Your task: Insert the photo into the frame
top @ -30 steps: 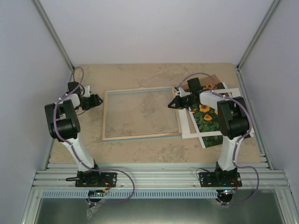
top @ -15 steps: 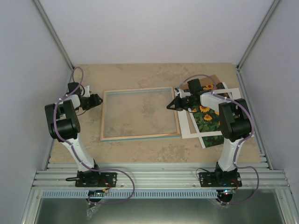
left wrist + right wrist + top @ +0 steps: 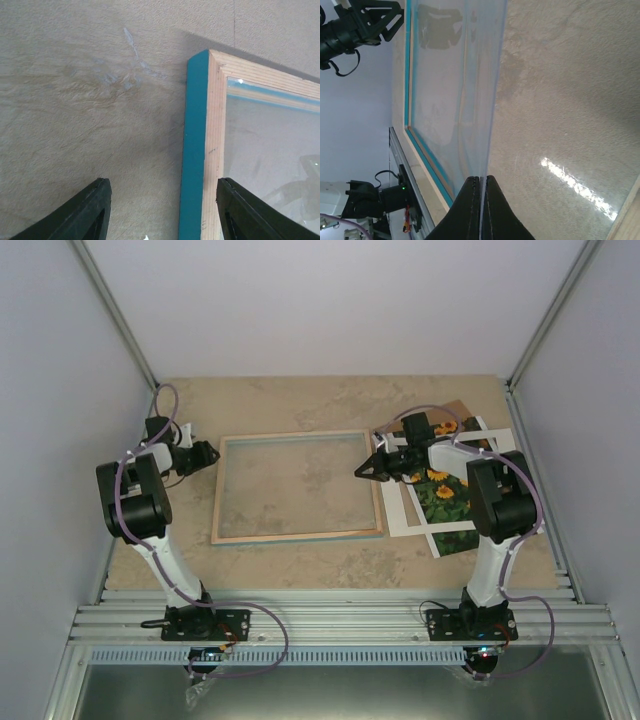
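The frame [image 3: 295,535] lies face down in the middle of the table, pale wood up and turquoise along its side [image 3: 195,150]. A clear pane [image 3: 300,485] slants over it, its right edge held up. My right gripper [image 3: 362,470] is shut on the pane's right edge [image 3: 492,100], with its fingertips [image 3: 482,179] pinching the thin sheet. My left gripper [image 3: 210,453] is open at the frame's left edge, and that edge stands between its fingers [image 3: 162,182], close to the right one. The sunflower photo [image 3: 445,490] lies at the right, partly under my right arm.
A white mat [image 3: 405,510] with a cut-out window lies over the photo, right of the frame. A brown backing panel [image 3: 455,408] shows behind them. Metal rails [image 3: 330,605] run along the near edge, and walls close in both sides.
The right gripper has moved left with the pane, and the frame has slid a little left toward the left gripper. The left gripper has narrowed slightly.
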You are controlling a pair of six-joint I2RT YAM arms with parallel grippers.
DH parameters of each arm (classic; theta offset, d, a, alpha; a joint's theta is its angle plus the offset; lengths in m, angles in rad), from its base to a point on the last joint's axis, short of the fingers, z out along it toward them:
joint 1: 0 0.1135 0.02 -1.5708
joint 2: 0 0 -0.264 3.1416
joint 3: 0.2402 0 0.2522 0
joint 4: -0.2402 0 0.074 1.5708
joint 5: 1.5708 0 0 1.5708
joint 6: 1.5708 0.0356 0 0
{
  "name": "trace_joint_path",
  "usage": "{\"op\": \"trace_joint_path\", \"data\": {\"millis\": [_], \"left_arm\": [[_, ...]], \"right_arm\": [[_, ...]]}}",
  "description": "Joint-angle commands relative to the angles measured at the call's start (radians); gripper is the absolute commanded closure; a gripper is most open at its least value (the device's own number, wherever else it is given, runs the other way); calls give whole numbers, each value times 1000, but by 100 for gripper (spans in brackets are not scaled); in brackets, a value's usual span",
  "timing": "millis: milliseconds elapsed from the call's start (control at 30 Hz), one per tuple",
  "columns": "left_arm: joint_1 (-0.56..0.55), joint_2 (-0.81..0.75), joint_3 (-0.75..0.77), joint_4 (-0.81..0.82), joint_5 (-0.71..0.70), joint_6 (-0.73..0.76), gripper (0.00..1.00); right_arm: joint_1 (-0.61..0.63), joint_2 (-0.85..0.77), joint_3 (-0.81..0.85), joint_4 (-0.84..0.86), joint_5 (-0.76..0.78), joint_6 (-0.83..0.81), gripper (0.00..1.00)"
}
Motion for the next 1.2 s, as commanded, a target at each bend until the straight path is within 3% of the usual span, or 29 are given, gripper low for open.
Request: {"op": "trace_joint_path", "data": {"millis": [0,433,1000,1167], "left_arm": [[-12,28,-27,-33,-15,-9,40],[-12,34,-30,-26,-32,-16,40],[-12,24,-36,-11,-37,-30,39],[-12,17,-37,-4,-28,-35,39]], "right_arm": [[-9,39,1,-44,0,-18,99],[-26,44,-22,145,-226,171,100],[-35,-3,-169,611,-350,668,99],[-37,-1,-181,634,-353,702,100]]}}
